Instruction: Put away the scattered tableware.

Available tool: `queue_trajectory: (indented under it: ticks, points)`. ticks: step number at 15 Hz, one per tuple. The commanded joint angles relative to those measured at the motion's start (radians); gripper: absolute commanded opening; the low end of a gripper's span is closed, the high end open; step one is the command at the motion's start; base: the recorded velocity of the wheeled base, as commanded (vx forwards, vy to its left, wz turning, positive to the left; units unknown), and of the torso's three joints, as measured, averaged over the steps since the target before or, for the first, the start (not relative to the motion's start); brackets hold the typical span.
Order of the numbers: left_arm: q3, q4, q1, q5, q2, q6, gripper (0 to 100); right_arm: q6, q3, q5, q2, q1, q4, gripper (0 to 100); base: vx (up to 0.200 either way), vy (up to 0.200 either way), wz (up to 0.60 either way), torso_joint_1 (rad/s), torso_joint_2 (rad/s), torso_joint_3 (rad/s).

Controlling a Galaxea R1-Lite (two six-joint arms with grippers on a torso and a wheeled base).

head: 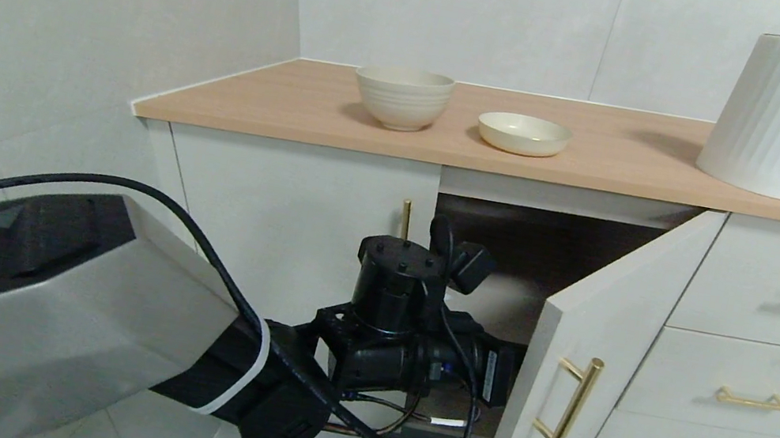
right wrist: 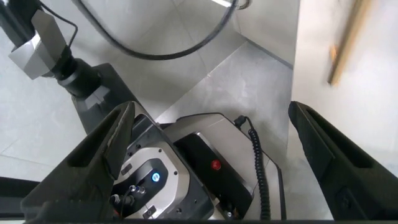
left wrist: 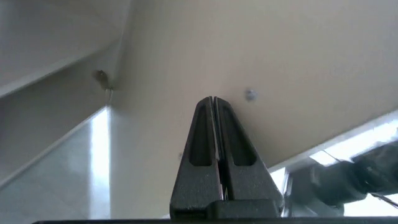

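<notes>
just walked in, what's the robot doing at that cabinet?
Nothing is put away yet. The bowl and small dish sit untouched on the countertop. The cabinet door stands open, and the left arm is at the opening with the left gripper shut and empty. The right gripper hangs open, low near the door, holding nothing.

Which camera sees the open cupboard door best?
The head view: the white cupboard door stands open, its gold bar handle whole. The right wrist view catches a blurred piece of both; the left wrist view faces pale panels.
</notes>
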Motion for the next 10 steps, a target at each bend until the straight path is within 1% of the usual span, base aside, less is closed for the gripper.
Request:
queue_trajectory:
  ticks: [1, 3, 4, 5, 6, 8, 9, 10]
  points:
    - [-0.019, 0.004, 0.0, 0.018, 0.021, -0.001, 0, 0.0, 0.0, 0.001, 0.003, 0.0, -0.001, 100, 0.0, 0.0, 0.0, 0.0, 0.0, 0.0]
    - [-0.019, 0.002, 0.0, 0.038, 0.019, -0.001, 0, 0.0, -0.001, 0.001, 0.003, 0.0, -0.001, 100, 0.0, 0.0, 0.0, 0.0, 0.0, 0.0]
    - [-0.021, 0.004, -0.009, 0.079, 0.011, -0.001, 0, 0.0, -0.003, 0.004, -0.005, 0.0, -0.001, 100, 0.0, 0.0, 0.0, 0.0, 0.0, 0.0]
    - [-0.024, 0.004, -0.023, 0.094, 0.01, 0.001, 0, 0.0, -0.003, 0.004, -0.008, 0.002, -0.001, 100, 0.0, 0.0, 0.0, 0.0, 0.0, 0.0]
    - [-0.037, 0.004, -0.072, 0.107, -0.005, 0.001, 0, 0.0, -0.006, 0.004, -0.023, 0.02, -0.001, 100, 0.0, 0.0, 0.0, 0.0, 0.0, 0.0]
    - [-0.014, 0.018, -0.172, 0.071, -0.076, -0.002, 0, -0.001, -0.003, 0.009, -0.077, 0.058, -0.001, 100, 0.0, 0.0, 0.0, 0.0, 0.0, 0.0]
    - [0.041, 0.031, -0.256, -0.015, -0.137, -0.002, 0, -0.003, 0.002, 0.042, -0.134, 0.089, 0.001, 100, 0.0, 0.0, 0.0, 0.0, 0.0, 0.0]
    - [0.076, 0.028, -0.278, -0.048, -0.163, -0.001, 0, -0.012, 0.009, 0.076, -0.152, 0.089, -0.001, 100, 0.0, 0.0, 0.0, 0.0, 0.0, 0.0]
